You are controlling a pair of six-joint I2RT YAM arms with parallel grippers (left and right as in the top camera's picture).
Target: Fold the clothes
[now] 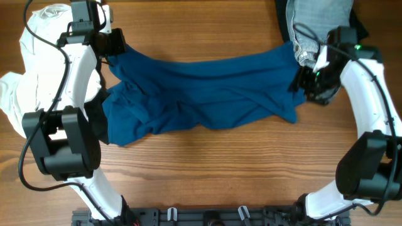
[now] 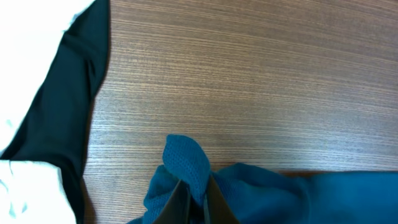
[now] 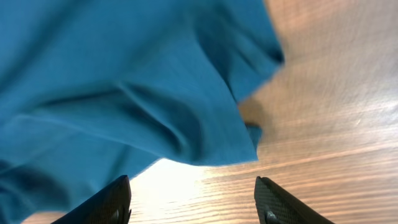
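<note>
Counter [image 1: 207,176]: brown wood-grain surface.
Garment: large dark-blue fabric shirt [image 1: 207,94] across frame centre, likely stretched flat for folding.
Left fingers [image 2: 177,211]: clenched on shirt corner, upper left.
Right fingers [image 3: 115,202]: released, at right edge.

blue shirt [image 1: 207,100] stretched across, white garment [image 1: 16,94] left
</note>
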